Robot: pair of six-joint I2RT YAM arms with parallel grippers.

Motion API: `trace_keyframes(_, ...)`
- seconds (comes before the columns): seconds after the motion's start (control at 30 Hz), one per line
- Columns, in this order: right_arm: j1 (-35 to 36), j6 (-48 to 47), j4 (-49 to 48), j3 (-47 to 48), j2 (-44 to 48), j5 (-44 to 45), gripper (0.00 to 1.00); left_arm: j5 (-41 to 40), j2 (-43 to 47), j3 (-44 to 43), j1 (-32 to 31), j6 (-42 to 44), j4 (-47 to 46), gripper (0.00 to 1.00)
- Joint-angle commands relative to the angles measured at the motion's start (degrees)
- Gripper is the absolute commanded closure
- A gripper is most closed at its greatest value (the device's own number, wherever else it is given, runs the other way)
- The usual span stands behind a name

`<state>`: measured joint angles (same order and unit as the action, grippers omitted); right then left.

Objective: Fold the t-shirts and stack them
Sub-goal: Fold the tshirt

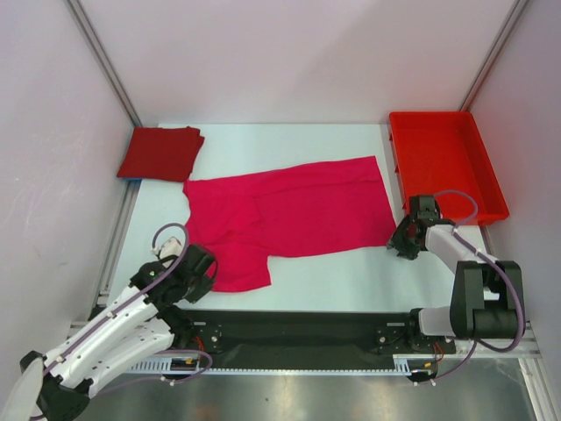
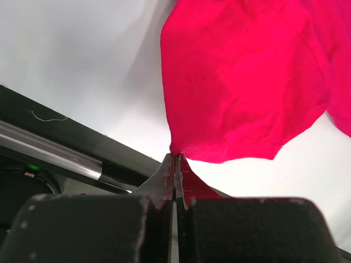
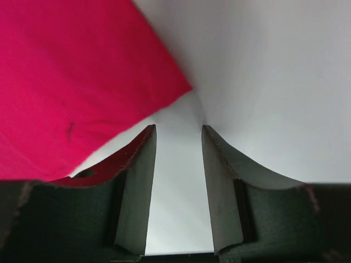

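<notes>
Tray (image 1: 443, 162), magenta t-shirt (image 1: 298, 210), crimson t-shirt (image 1: 160, 153): all plain.

At the left gripper (image 2: 175, 159) jaws: magenta-pink cloth t-shirt (image 1: 289, 210), thin, matt, softly creased, hemmed edge. The folded crimson cloth t-shirt (image 1: 160, 153) is matt as well. Beyond the right gripper (image 3: 178, 131) jaws: rigid red plastic tray (image 1: 443, 158), smooth, slight sheen. Under both: white table top (image 1: 351, 272), smooth, matt. Gripper fingers (image 3: 137, 181): black matt plastic, scuffed edges. Left of the left jaws: metal rail (image 2: 49, 150), brushed, shiny.

Bare table (image 1: 351, 276) before pink t-shirt (image 1: 298, 210), tray (image 1: 447, 158) blocks right
</notes>
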<state>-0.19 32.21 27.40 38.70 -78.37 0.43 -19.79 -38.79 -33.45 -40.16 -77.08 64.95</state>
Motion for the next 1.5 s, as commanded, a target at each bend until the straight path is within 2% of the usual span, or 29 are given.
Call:
trace_keyframes(0.0, -1.48, 4.87, -9.19, -3.62, 3.83, 5.37, 0.56, -0.6, 1.43, -1.53, -0.36, 0.35, 1.58, 1.0)
trace_keyframes(0.13, -1.75, 5.32, -12.45, -4.95, 3.84, 9.23, 0.55, -1.04, 3.53, -1.88, -0.36, -0.79, 5.18, 1.0)
trace_keyframes(0.33, -1.84, 5.58, -12.55, -3.98, 0.93, 7.84, 0.56, -1.83, 7.84, -1.79, -0.36, -1.58, 6.6, 1.0)
trace_keyframes(0.5, -1.4, 6.47, -13.24, -6.35, 3.39, 7.4, 0.56, -2.44, 5.57, -2.41, -0.36, -0.35, 6.15, 0.99)
trace_keyframes(0.7, -1.48, 6.81, -13.77, -6.0, 0.41, 6.61, 0.6, -3.76, 5.47, -4.51, -0.36, 0.79, 6.59, 1.0)
trace_keyframes(0.93, -1.48, 4.28, -11.59, -4.96, 0.06, 6.78, 0.98, -4.73, 7.23, -7.59, -0.36, 1.4, 8.61, 1.0)
trace_keyframes(0.97, -1.48, 3.57, -10.62, -4.6, 0.41, 6.95, 0.99, -4.73, 7.58, -7.85, -0.27, 1.49, 8.88, 1.0)
trace_keyframes(1.17, -0.87, 1.28, -0.35, -1.96, 3.04, 5.81, 1.0, -2.01, 9.87, -8.03, -0.36, 0.79, 10.99, 1.0)
trace_keyframes(1.3, -0.17, 0.67, 3.01, -0.56, 5.42, 5.46, 1.0, -1.48, 11.27, -8.21, -0.36, 0.79, 11.26, 1.0)
trace_keyframes(1.47, 2.29, -1.44, 3.89, 3.13, 3.93, 5.29, 1.0, -5.6, 9.18, -11.8, -0.36, 6.75, 6.34, 0.99)
